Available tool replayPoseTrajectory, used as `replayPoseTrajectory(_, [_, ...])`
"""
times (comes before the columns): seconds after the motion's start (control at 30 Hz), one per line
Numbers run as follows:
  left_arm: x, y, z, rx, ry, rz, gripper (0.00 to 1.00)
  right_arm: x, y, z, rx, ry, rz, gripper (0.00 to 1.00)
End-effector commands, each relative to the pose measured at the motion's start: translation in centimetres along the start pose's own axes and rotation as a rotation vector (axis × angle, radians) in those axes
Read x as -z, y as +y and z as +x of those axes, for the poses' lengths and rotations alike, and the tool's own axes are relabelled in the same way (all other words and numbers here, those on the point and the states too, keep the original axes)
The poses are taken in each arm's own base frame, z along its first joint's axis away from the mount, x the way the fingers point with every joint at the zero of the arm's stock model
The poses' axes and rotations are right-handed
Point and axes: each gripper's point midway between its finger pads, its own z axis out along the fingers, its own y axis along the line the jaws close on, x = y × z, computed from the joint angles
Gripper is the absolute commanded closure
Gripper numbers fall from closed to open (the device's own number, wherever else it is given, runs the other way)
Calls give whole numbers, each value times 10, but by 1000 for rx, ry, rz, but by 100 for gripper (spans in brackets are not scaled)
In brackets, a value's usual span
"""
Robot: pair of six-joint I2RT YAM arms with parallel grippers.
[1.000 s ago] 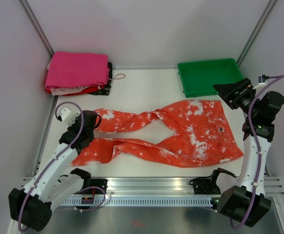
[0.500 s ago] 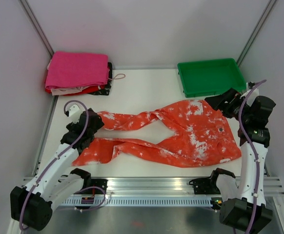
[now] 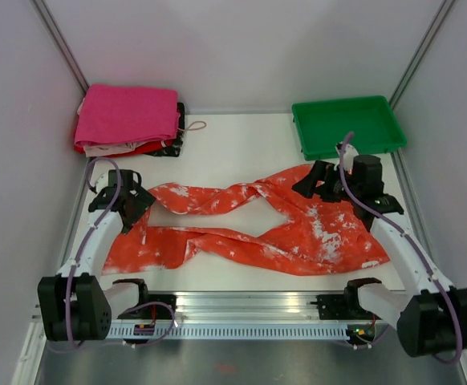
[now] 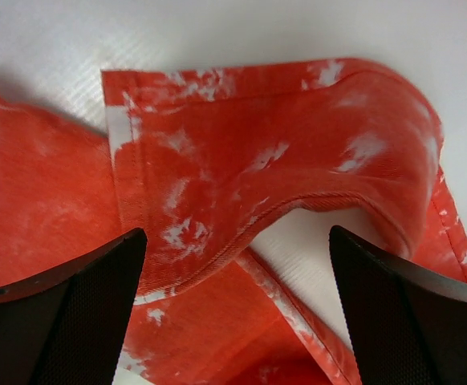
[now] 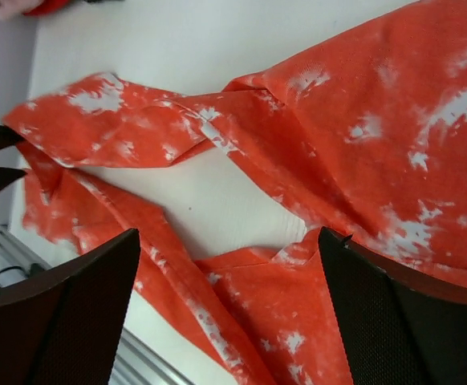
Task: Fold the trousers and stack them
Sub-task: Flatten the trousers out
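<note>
The orange-red, white-blotched trousers point(image 3: 322, 233) lie flat on the white table, waist to the right and both legs running left with a bare gap between them. My left gripper point(image 3: 123, 200) hovers open over the far leg's cuff point(image 4: 217, 160), whose hem is curled up; nothing sits between its fingers point(image 4: 97, 305). Over the top of the waist near the crotch, my right gripper point(image 3: 314, 180) is open too. In the right wrist view the trousers point(image 5: 394, 120) spread below the right gripper point(image 5: 227, 233), which holds nothing.
A folded magenta-pink cloth point(image 3: 127, 114) tops a pile of clothes at the back left corner. A green tray point(image 3: 346, 128) stands at the back right, just behind the right gripper. An aluminium rail point(image 3: 241, 309) runs along the near table edge. Walls close both sides.
My left gripper has opened, let go of the leg end and moved down. The right arm swung in from the right edge and now hangs over the waist.
</note>
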Motion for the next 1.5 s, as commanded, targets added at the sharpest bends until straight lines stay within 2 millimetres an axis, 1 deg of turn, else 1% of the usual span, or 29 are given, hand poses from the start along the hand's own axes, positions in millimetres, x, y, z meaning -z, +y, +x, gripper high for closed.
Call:
replayPoseTrajectory(0.0, [-4, -27, 17, 80, 119, 128, 0, -32, 21, -26, 200, -57, 29, 2])
replayPoseTrajectory(0.03, [-8, -30, 18, 118, 122, 138, 0, -40, 24, -24, 223, -47, 37, 2])
replayPoseTrajectory(0.07, [-9, -32, 19, 133, 125, 149, 0, -57, 25, -12, 245, -3, 60, 2])
replayPoseTrajectory(0.2, [-20, -42, 21, 188, 114, 200, 1, -85, 27, -11, 295, 1, 67, 2])
replayPoseTrajectory(0.23, [-26, -40, 24, 155, 108, 206, 8, -88, 25, -11, 284, 0, 68, 2])
replayPoseTrajectory(0.27, [-29, -46, 18, 131, 76, 235, 16, -91, 23, -9, 279, 1, 72, 2])
replayPoseTrajectory(0.3, [-32, -42, 14, 89, 49, 219, 48, -91, 22, -8, 279, 1, 72, 2])
replayPoseTrajectory(0.37, [-34, -36, -1, -50, -11, 182, 92, -90, 17, -7, 284, -4, 94, 2])
replayPoseTrajectory(0.4, [-35, -30, -10, -114, -47, 147, 98, -89, 12, -2, 285, 5, 107, 2])
replayPoseTrajectory(0.43, [-31, -34, -23, -269, -88, 164, 98, -89, 10, 1, 290, 10, 112, 2])
replayPoseTrajectory(0.5, [-23, -41, -38, -285, -131, 171, 98, -87, 3, 6, 285, 11, 130, 2])
replayPoseTrajectory(0.6, [-11, -51, -70, -310, -255, 181, 98, -87, 1, 13, 250, 9, 129, 2])
replayPoseTrajectory(0.63, [-5, -56, -83, -384, -303, 184, 98, -87, 1, 14, 242, 9, 125, 2])
replayPoseTrajectory(0.8, [4, -24, -139, -519, -520, -91, 98, -84, 3, 12, 231, -3, 127, 2])
replayPoseTrajectory(0.87, [7, -20, -148, -603, -577, -123, 98, -84, 6, 10, 223, -9, 115, 2])
replayPoseTrajectory(0.9, [9, -21, -151, -601, -586, -128, 86, -84, 8, 8, 212, -14, 109, 2])
replayPoseTrajectory(0.93, [9, -16, -147, -595, -550, -142, 68, -87, 8, 11, 206, -4, 104, 2])
replayPoseTrajectory(0.97, [10, -17, -144, -555, -523, -135, 45, -90, 8, 10, 205, -4, 99, 2])
replayPoseTrajectory(1.0, [19, -27, -148, -452, -517, -91, 2, -92, 8, 10, 200, 1, 100, 2])
replayPoseTrajectory(1.03, [21, -31, -142, -470, -479, -58, 0, -98, 4, 15, 194, 22, 108, 2])
replayPoseTrajectory(1.07, [22, -48, -126, -519, -408, 64, 0, -102, 2, 17, 182, 33, 114, 2])
replayPoseTrajectory(1.13, [37, -63, -123, -501, -401, 165, 0, -113, 2, 14, 159, 48, 118, 2])
replayPoseTrajectory(1.17, [49, -69, -121, -485, -404, 222, 0, -118, 9, 5, 156, 33, 98, 2])
replayPoseTrajectory(1.23, [62, -72, -120, -412, -407, 267, 0, -128, 10, 6, 147, 42, 94, 2])
replayPoseTrajectory(1.27, [73, -70, -122, -370, -426, 281, 0, -134, 19, -3, 158, 15, 69, 2])
replayPoseTrajectory(1.33, [74, -69, -111, -305, -396, 315, 0, -147, 17, 3, 160, 39, 74, 2])
replayPoseTrajectory(1.37, [77, -69, -107, -283, -389, 332, 0, -153, 24, 3, 173, 42, 63, 2])
replayPoseTrajectory(1.43, [68, -65, -94, -252, -341, 329, 0, -166, 19, 15, 184, 76, 87, 2])
replayPoseTrajectory(1.47, [60, -61, -89, -240, -319, 305, 0, -169, 23, 19, 207, 84, 80, 2])
